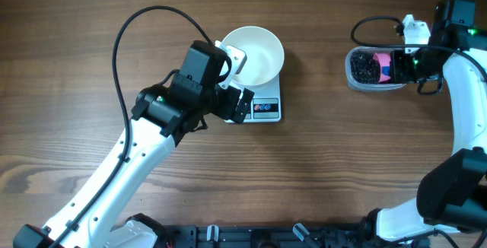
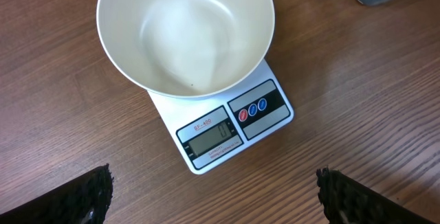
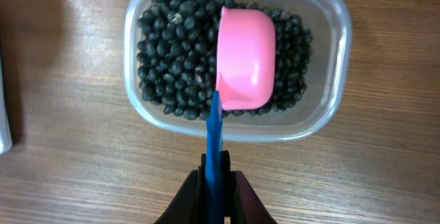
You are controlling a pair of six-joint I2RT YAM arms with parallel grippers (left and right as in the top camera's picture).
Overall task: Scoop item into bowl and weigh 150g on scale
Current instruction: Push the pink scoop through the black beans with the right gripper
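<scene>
The white bowl (image 1: 255, 52) (image 2: 184, 35) stands empty on the white scale (image 1: 265, 108) (image 2: 206, 141), whose display shows zero. My left gripper (image 1: 234, 105) (image 2: 216, 200) hovers open at the scale's front left corner, nothing between its fingertips (image 2: 89, 196). At the right, the black beans (image 1: 364, 67) (image 3: 172, 66) fill a clear plastic tub (image 1: 354, 81) (image 3: 330, 107). My right gripper (image 1: 402, 64) (image 3: 216, 176) is shut on the blue handle (image 3: 214, 131) of a pink scoop (image 1: 386, 65) (image 3: 246, 58), whose cup rests on the beans inside the tub.
The brown wooden table (image 1: 327, 164) carries nothing else in view. A black cable (image 1: 144, 16) loops above the left arm. The right arm (image 1: 464, 111) rises along the right edge, and its cable (image 1: 373, 21) curves behind the tub.
</scene>
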